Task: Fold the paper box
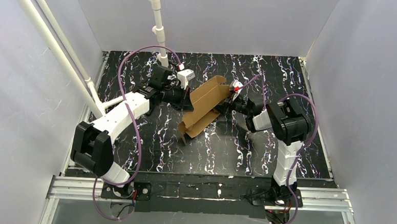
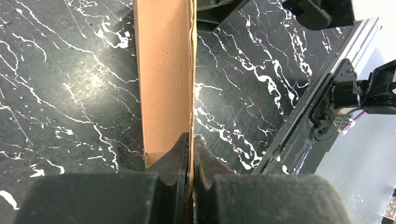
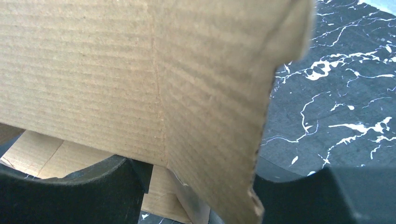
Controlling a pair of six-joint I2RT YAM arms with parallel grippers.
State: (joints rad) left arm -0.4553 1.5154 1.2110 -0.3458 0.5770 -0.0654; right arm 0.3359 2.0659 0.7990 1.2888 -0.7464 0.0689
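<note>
At the paper box (image 1: 205, 108), left arm (image 1: 127, 111) outstretched

top: high, looking down | wrists: low, close-up | all share: paper box (image 1: 207, 99), table (image 1: 283, 75)

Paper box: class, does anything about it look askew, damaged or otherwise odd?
The paper box lies slantwise across the table, only half formed: its near-end flaps splay loose. The left hand pinches one wall edge-on. In the right wrist view one flap corner looks slightly ragged. No tears or crushing show.
</note>
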